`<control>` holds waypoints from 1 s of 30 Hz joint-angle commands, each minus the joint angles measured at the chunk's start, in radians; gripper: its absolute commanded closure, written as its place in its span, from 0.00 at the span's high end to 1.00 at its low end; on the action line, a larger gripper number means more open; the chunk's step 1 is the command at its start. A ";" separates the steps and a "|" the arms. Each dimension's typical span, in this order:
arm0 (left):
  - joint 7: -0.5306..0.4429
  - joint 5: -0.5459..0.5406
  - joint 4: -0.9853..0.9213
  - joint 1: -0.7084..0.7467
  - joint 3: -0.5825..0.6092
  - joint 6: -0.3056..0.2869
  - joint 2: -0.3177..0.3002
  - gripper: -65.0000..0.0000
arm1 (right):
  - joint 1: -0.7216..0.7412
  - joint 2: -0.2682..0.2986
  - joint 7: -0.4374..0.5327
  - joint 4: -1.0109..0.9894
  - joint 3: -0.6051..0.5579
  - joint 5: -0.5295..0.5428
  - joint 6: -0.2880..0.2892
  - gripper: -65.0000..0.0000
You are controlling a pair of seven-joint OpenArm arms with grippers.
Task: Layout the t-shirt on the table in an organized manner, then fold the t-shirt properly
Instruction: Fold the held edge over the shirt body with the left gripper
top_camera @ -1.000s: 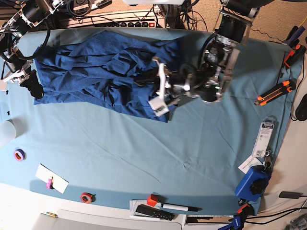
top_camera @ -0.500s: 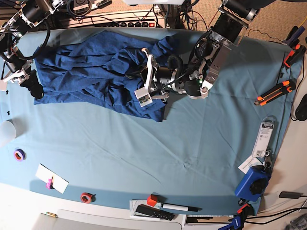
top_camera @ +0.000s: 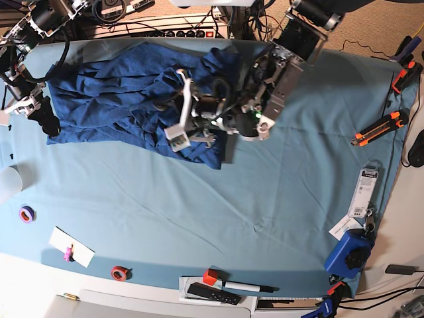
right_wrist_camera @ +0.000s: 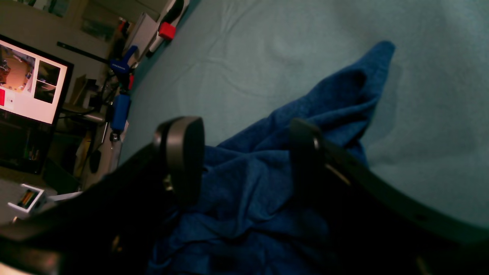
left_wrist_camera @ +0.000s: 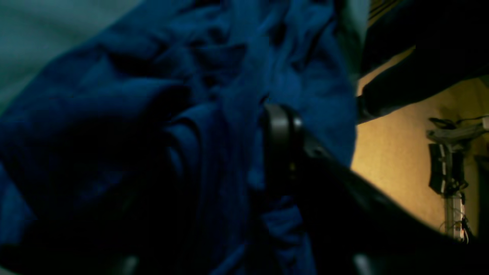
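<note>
Navy cloth fills the left wrist view: one t-shirt [left_wrist_camera: 160,126], rumpled in deep folds, reaches the table's [left_wrist_camera: 46,30] far edge, with tan floor beyond. Only one finger [left_wrist_camera: 280,141] of the left gripper shows, pressed against a fold; whether the jaws stand apart or together cannot be told here.

From the right wrist, the right gripper [right_wrist_camera: 244,152] has its two fingers spread wide over a corner of the t-shirt [right_wrist_camera: 290,152], nothing pinched between them. Bare teal table [right_wrist_camera: 420,76] runs clear beyond that corner.

Seen from the base, the t-shirt [top_camera: 112,99] lies bunched along the table's [top_camera: 218,218] far edge, toward the far left corner. The left gripper [top_camera: 179,126] is raised over its near right end; the right gripper [top_camera: 40,116] sits at its left end by the left edge. Bare table fills the middle and right. Two tape rolls [top_camera: 26,213] lie near the front left; no container holds anything visible.
</note>
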 commanded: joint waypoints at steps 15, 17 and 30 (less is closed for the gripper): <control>-0.025 0.268 0.016 -0.208 0.277 0.091 0.018 0.51 | 0.008 0.026 0.017 0.018 0.005 0.021 0.005 0.54; -0.024 0.289 0.016 -0.249 0.276 0.123 0.015 0.52 | 0.008 0.026 0.017 0.018 0.005 0.021 0.005 0.54; 0.241 -0.046 0.016 -0.342 0.275 0.192 0.008 0.52 | 0.008 0.026 0.017 0.018 0.005 0.021 0.005 0.54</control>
